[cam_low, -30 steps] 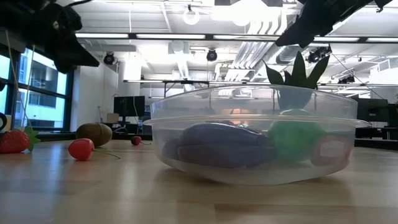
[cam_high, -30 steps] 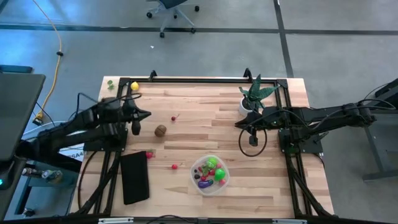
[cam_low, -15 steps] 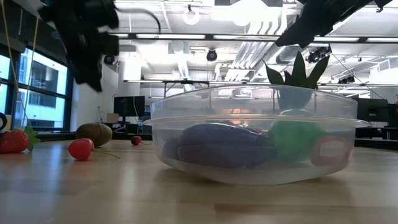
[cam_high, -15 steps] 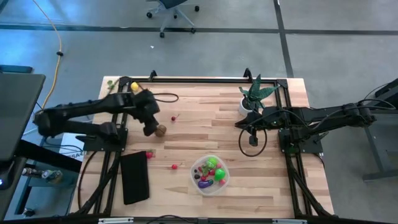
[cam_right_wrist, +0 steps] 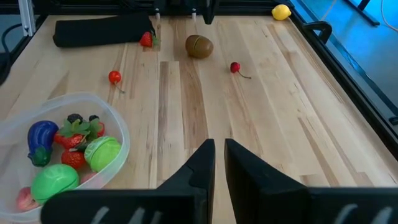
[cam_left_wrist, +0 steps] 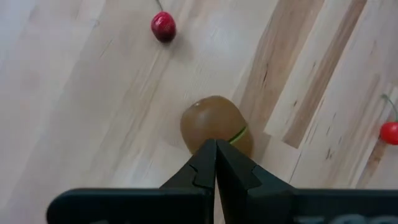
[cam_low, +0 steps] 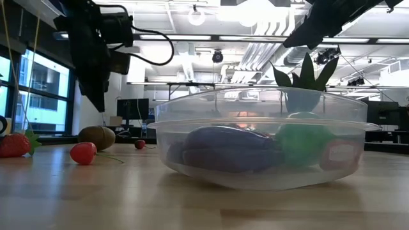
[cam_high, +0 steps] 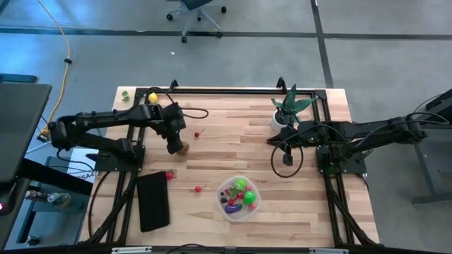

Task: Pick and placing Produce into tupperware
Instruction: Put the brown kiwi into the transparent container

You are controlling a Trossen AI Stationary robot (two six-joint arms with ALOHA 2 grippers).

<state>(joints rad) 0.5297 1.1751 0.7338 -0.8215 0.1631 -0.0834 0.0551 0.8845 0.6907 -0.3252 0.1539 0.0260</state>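
Light wood plank table (cam_high: 240,152) with a black frame round its edges. Sitting on it: 1 brown kiwi (cam_high: 183,148) a bit left of centre, a cherry (cam_high: 197,133) just beyond it, a strawberry (cam_high: 169,175) and another small cherry (cam_high: 199,188) closer to the near edge. Clear round tupperware (cam_high: 239,197) near the middle of the near edge, flat black rectangle (cam_high: 153,200) at the near left corner, potted plant (cam_high: 287,109) far right, lemon (cam_high: 152,97) far left corner.
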